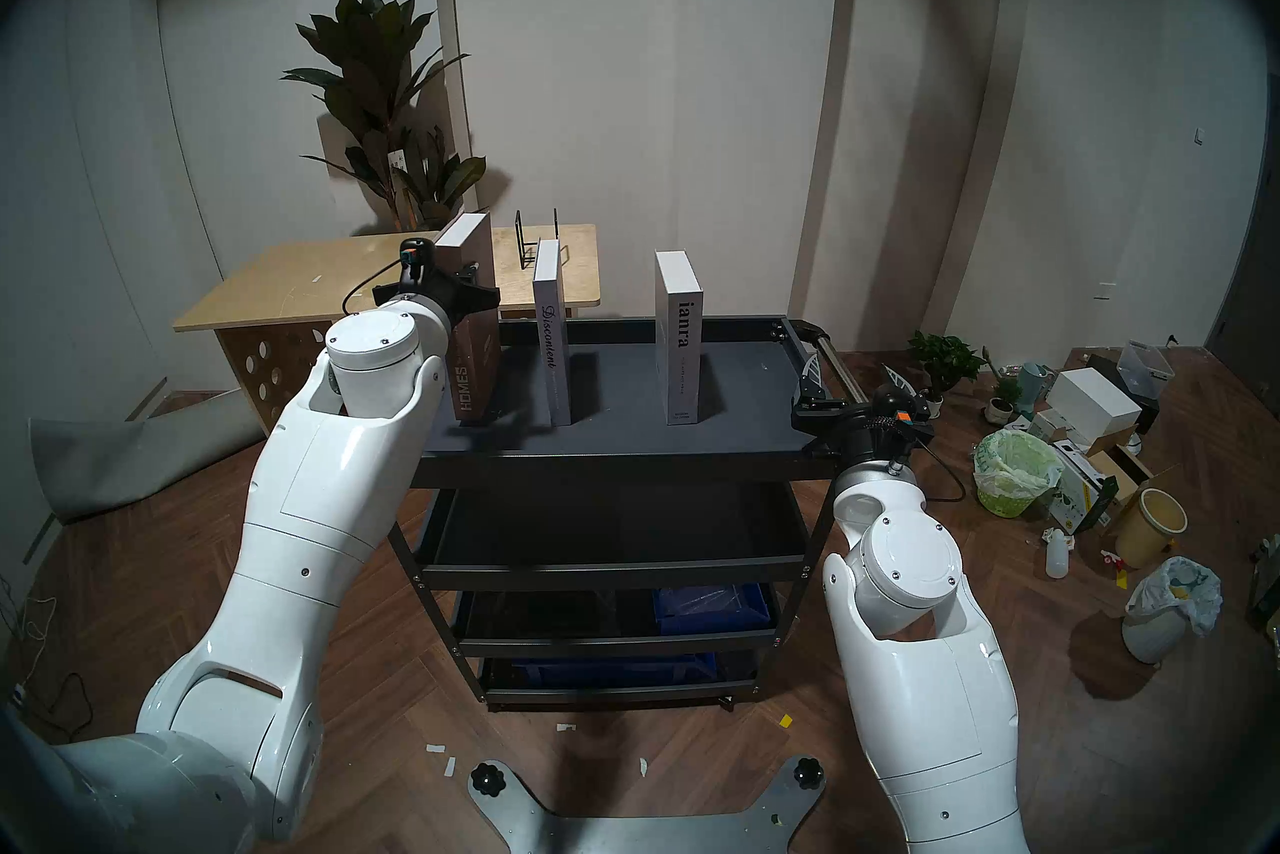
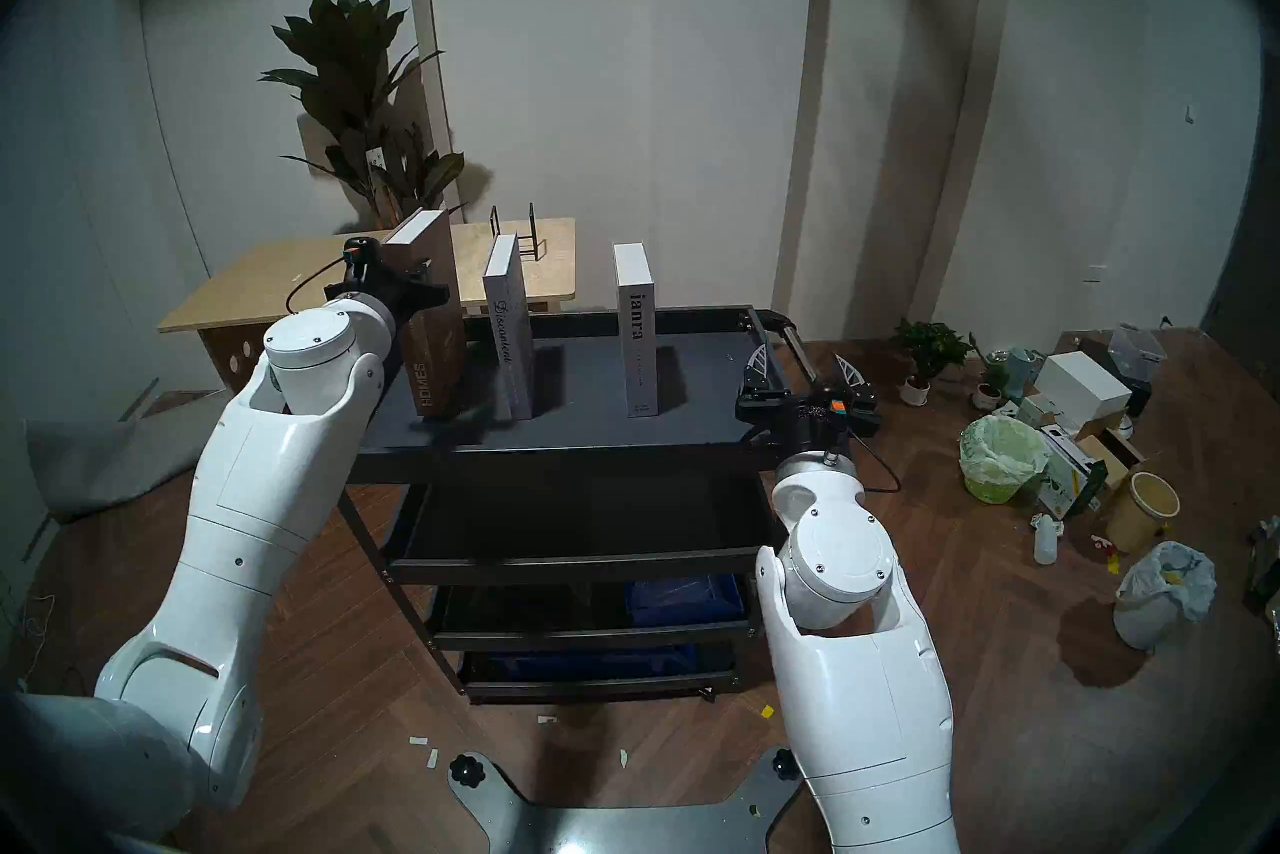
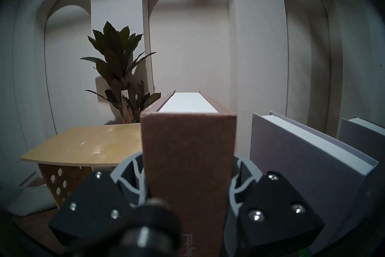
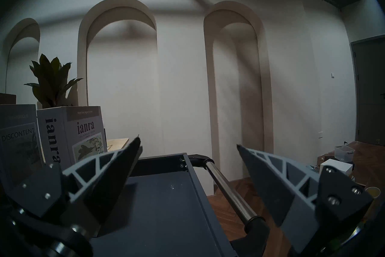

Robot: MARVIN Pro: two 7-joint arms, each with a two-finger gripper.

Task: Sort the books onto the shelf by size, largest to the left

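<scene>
Fingers (image 3: 133, 183) of the left gripper (image 3: 187, 179) clamp the spine of the brown "HOMES" book (image 1: 474, 312), upright at the left end of the cart's top tray (image 1: 623, 444); "Discontent" (image 1: 552, 346) stands beside it, "ianra" (image 1: 679, 340) further right, while the right gripper (image 4: 188, 146) is spread wide, holding nothing, near the chrome handle (image 4: 227, 187)

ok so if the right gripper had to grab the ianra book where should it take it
Across the two covers near the spine edge, coming level from the robot's side. The ianra book stands upright on the cart's top tray, spine facing the robot, with free space on both sides, and the right gripper is already open beside it.
</scene>
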